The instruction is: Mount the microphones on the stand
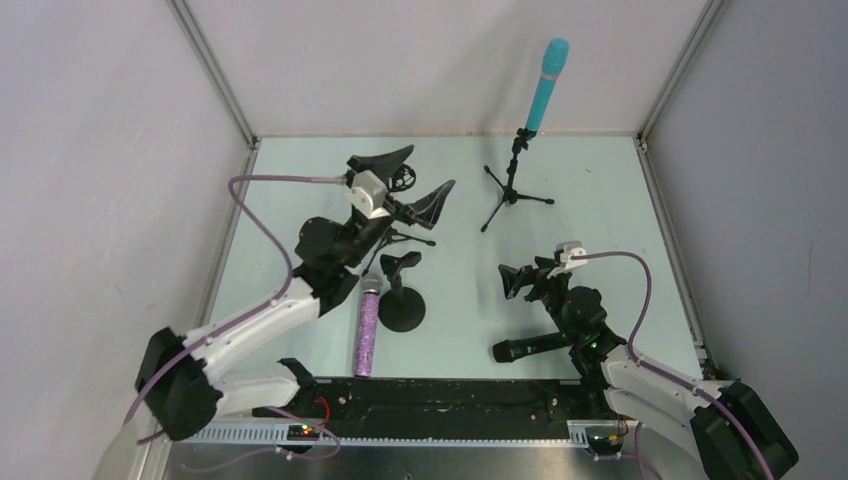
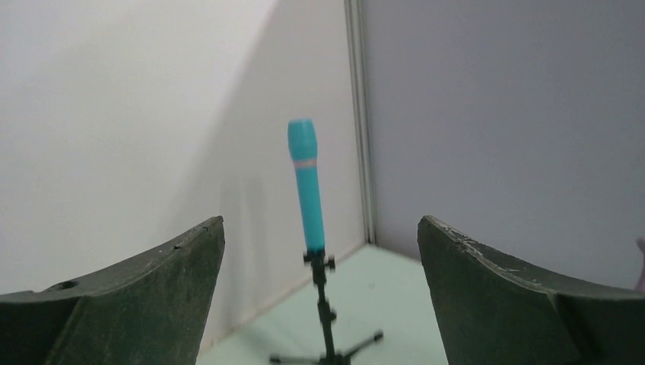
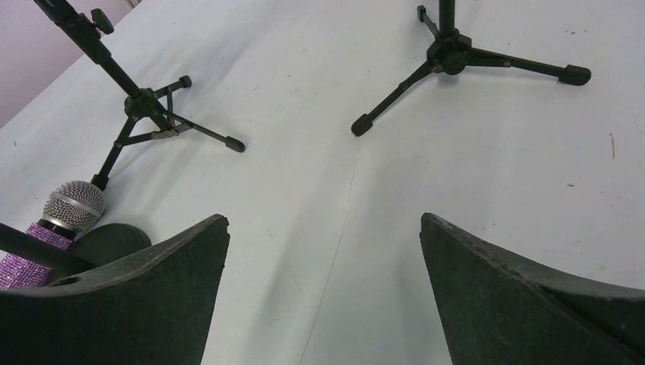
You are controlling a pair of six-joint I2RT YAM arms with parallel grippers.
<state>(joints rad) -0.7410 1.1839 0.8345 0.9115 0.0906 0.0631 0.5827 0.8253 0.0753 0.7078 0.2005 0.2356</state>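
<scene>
The light cyan-blue microphone (image 1: pixel 547 85) stands nearly upright, head up. It is clipped into a thin black tripod stand (image 1: pixel 513 190) a little right of centre, toward the back of the pale green bench (image 1: pixel 600 200).

The purple glitter microphone (image 1: pixel 366 330) lies flat left of centre. Its long axis runs near to far, with the silver mesh head toward the back wall and the tail at the near edge. That head sits just beside the flat disc foot of a round-base stand (image 1: pixel 402 305).

The black microphone (image 1: pixel 528 347) lies roughly crosswise at the near right, one end tucked under the right arm (image 1: pixel 640 375). I cannot tell which end is its head.

A second tripod stand (image 3: pixel 144 106) with spindly legs sits under the left arm (image 1: pixel 260 320).

The left jaws are wide apart and raised in the air, facing the cyan microphone. The right jaws are wide apart too, low over the bench; their dark curved faces look scuffed.

The bench is matte, with a few small marks and a faint seam. There is bare surface between the two tripods and ahead of the right jaws. Plain walls on metal posts close in the sides and back.
</scene>
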